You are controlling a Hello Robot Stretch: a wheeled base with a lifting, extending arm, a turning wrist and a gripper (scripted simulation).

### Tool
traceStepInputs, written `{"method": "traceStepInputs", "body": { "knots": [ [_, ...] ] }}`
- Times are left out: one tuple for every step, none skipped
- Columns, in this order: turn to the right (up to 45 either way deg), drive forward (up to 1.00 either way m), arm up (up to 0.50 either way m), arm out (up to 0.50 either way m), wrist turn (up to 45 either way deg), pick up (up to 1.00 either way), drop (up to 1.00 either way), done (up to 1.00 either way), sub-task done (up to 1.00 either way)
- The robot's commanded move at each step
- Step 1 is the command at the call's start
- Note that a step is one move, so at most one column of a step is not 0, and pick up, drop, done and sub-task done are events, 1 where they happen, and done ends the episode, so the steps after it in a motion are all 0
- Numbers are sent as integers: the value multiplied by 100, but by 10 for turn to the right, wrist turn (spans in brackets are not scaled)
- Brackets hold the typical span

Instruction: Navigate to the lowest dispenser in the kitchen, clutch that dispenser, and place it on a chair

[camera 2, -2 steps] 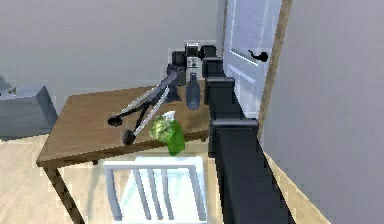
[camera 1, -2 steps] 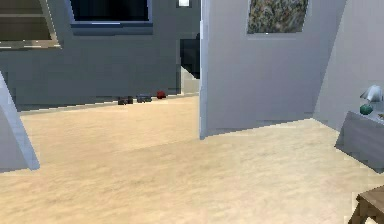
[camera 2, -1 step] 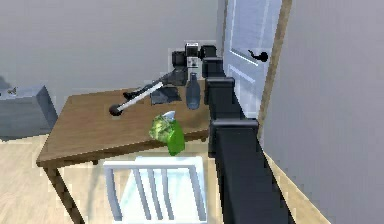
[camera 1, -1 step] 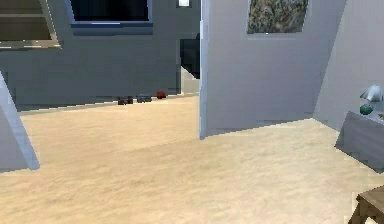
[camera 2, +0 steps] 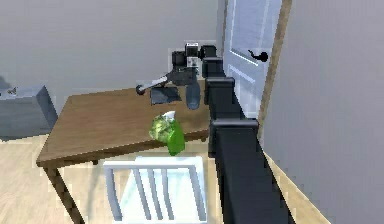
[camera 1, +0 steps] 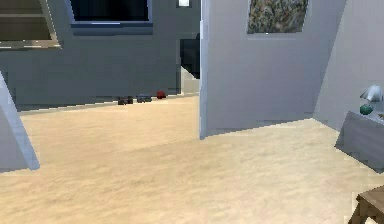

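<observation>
Dispenser (camera 2: 168,135), green body with white head, is sitting at the wooden table's (camera 2: 90,125) near edge, just left of the arm bar (camera 2: 235,150) and just beyond the white chair (camera 2: 155,188); contents not discernible. Its long axis is running near vertical, leaning slightly, head uppermost; nozzle direction not resolvable. Gripper (camera 2: 145,89) is hovering farther out above the table, fingers pointing left above a dark flat item and a blue-grey object, carrying nothing. Pale wood floor (camera 1: 150,160) is running between grey-blue walls; white door (camera 2: 250,50) is standing at far right, grey cabinet (camera 2: 25,112) at left.
</observation>
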Motion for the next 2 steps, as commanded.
{"method": "traceStepInputs", "body": {
  "knots": [
    [0, 0, 0, 0, 180, 0, 0, 0, 0],
    [0, 0, -8, 0, 0, 0, 0, 0, 0]
  ]
}}
